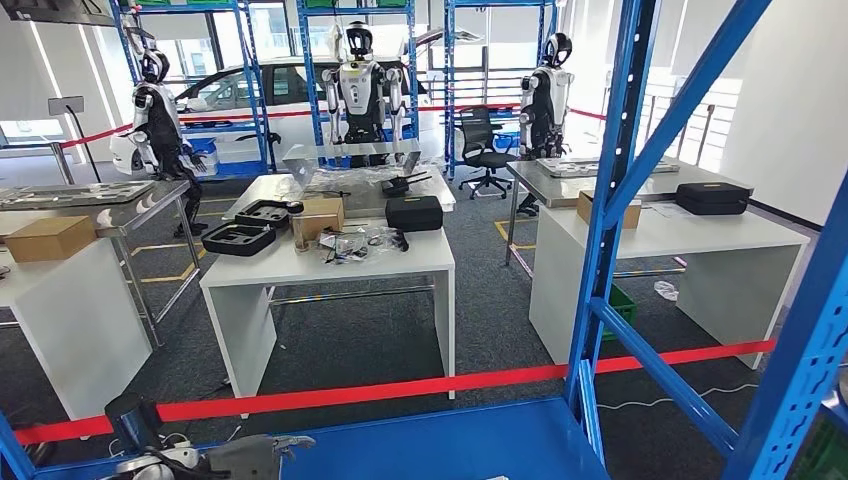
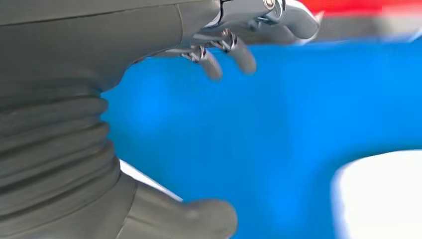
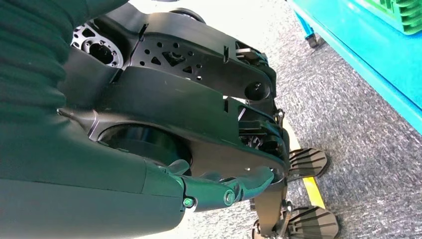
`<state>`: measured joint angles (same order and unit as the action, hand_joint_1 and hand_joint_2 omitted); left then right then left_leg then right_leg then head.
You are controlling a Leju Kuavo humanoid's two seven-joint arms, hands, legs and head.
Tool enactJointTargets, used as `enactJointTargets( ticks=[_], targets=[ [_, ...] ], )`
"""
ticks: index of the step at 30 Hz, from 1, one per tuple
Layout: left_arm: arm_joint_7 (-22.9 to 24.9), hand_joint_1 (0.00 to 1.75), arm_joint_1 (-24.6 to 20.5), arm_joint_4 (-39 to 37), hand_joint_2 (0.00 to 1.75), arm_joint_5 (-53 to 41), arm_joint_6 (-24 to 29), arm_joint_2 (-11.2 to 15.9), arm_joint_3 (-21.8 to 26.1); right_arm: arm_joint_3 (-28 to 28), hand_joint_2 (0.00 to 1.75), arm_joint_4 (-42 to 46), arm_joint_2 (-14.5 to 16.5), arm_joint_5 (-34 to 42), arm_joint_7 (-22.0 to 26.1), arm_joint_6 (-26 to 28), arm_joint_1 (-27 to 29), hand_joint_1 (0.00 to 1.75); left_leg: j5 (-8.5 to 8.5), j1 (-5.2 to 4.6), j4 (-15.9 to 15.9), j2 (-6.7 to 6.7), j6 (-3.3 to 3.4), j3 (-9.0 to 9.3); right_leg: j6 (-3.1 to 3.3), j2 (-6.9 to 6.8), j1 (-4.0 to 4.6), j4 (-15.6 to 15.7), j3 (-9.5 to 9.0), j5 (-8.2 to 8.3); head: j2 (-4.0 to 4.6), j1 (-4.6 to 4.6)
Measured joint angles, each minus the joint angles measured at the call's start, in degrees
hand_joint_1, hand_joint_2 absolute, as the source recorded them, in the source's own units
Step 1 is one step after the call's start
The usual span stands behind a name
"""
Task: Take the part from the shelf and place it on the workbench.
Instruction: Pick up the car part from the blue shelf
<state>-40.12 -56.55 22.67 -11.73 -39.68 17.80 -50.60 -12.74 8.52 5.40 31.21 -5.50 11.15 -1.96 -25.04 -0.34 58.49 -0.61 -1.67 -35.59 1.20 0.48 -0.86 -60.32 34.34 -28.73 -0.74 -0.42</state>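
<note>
The left hand [image 1: 262, 452] hovers over the blue shelf [image 1: 450, 440]; beyond red tape [image 1: 400, 390] stands a white workbench [image 1: 330, 265].

The shelf [image 1: 450, 440] is a blue metal rack with a flat blue deck and slanted braces; the white counter [image 1: 330, 265] sits well beyond it, behind red tape.

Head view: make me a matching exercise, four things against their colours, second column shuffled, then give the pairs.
Things:
1. barrier tape
2. shelf deck
3. closed case on the middle table
4. cardboard box on the table at the picture's left

Colours:
A. blue
B. brown
C. red
D. black

Pairs: 1-C, 2-A, 3-D, 4-B
</note>
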Motion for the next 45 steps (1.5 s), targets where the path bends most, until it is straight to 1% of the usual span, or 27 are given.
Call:
enactJointTargets(
  ticks=[3,6,9,12,14,16,21,25,29,32,36,40,45],
  targets=[
    [-0.23,0.00,1.61,2.61,1.75,9.52,-1.26,-0.25,5.23,0.00,1.75,0.00,0.00,-0.01,0.07,0.00,-0.01,0.00,0.00,0.00,0.00,0.00,0.00,0.00,0.00,0.01,0.01,0.00,0.00,0.00,0.00,0.00],
    [-0.27,0.00,2.07,4.67,1.75,13.99,-2.58,-0.31,10.13,0.00,1.75,0.00,0.00,0.03,0.15,-0.02,0.03,0.00,-0.01,0.00,0.00,0.00,0.00,0.00,0.00,0.01,0.00,0.00,0.00,0.00,0.00,0.00],
    [-0.25,0.00,1.92,5.60,1.75,12.85,-2.42,-0.25,12.38,0.00,1.75,0.00,0.00,0.15,0.19,-0.13,0.03,0.00,0.00,0.00,0.00,-0.02,0.00,0.00,0.00,-0.01,0.01,0.00,-0.01,0.00,0.00,0.00],
    [-0.25,0.00,1.18,5.68,1.75,6.95,0.45,0.01,12.05,0.00,1.75,0.00,0.00,0.32,0.22,-0.32,0.04,0.00,0.00,0.00,0.00,-0.03,0.00,0.00,0.00,-0.02,0.01,0.00,-0.01,0.00,0.00,0.00],
    [0.04,0.00,0.18,5.59,1.75,2.67,2.76,0.32,10.94,0.00,1.75,0.00,-0.01,0.38,0.27,-0.47,0.08,0.00,0.01,0.00,0.00,-0.02,0.00,0.00,0.00,-0.02,0.01,0.00,-0.01,0.00,0.00,0.00],
    [1.19,0.00,-1.38,5.21,1.75,-2.34,4.21,0.77,8.79,0.00,1.75,0.00,-0.01,0.37,0.32,-0.62,0.11,0.00,0.01,0.00,0.00,-0.02,0.00,0.00,0.00,-0.03,0.01,0.00,-0.02,0.00,0.00,0.00],
    [4.55,0.00,-5.67,3.26,1.75,-14.02,4.72,2.70,0.40,0.00,1.75,0.00,-0.06,0.09,0.26,-0.93,0.17,0.00,0.01,0.00,0.00,0.01,0.00,0.01,-0.01,0.02,0.01,0.00,-0.01,0.01,0.00,0.00],
    [5.69,0.00,-7.52,1.87,1.75,-19.44,5.08,3.75,-6.66,-0.01,1.75,0.00,-0.09,0.03,0.19,-0.80,0.16,0.00,0.01,0.00,-0.01,0.00,0.00,0.01,0.00,0.00,0.01,0.00,-0.01,0.00,0.00,0.00],
    [5.85,0.00,-8.42,0.74,1.75,-21.09,4.72,4.23,-11.51,-0.02,1.75,0.00,-0.10,0.04,0.19,-0.56,0.15,0.00,0.01,0.00,-0.01,0.01,0.00,0.01,0.00,0.01,0.01,0.00,-0.01,0.00,0.00,0.00],
    [5.82,0.00,-8.79,0.19,1.75,-21.36,4.37,4.51,-13.74,-0.02,1.75,0.00,-0.11,0.04,0.19,-0.51,0.15,0.00,0.01,0.00,-0.01,0.01,0.00,0.01,0.00,0.01,0.01,0.00,-0.01,0.00,0.00,0.00],
    [5.78,0.00,-9.19,-0.37,1.75,-21.40,3.75,4.74,-15.68,-0.03,1.75,0.00,-0.11,0.04,0.19,-0.47,0.13,0.00,0.01,0.00,-0.01,0.00,0.00,0.01,0.00,-0.01,0.01,0.00,-0.02,0.00,0.00,0.00],
    [5.23,0.00,-9.69,-0.61,1.75,-20.56,1.75,5.10,-17.34,-0.06,1.75,0.00,-0.11,0.05,0.20,-0.45,0.14,0.00,0.01,0.00,-0.01,0.00,0.00,0.01,0.00,-0.01,0.01,0.00,-0.02,0.00,0.00,0.00],
    [4.55,0.00,-10.48,-0.64,1.75,-18.47,-0.24,5.44,-18.09,-0.09,1.75,0.00,-0.11,0.09,0.28,-0.54,0.14,0.00,0.01,0.00,-0.01,-0.01,0.00,0.01,0.00,-0.02,0.01,0.00,-0.02,0.00,0.00,0.00]
  ],
)
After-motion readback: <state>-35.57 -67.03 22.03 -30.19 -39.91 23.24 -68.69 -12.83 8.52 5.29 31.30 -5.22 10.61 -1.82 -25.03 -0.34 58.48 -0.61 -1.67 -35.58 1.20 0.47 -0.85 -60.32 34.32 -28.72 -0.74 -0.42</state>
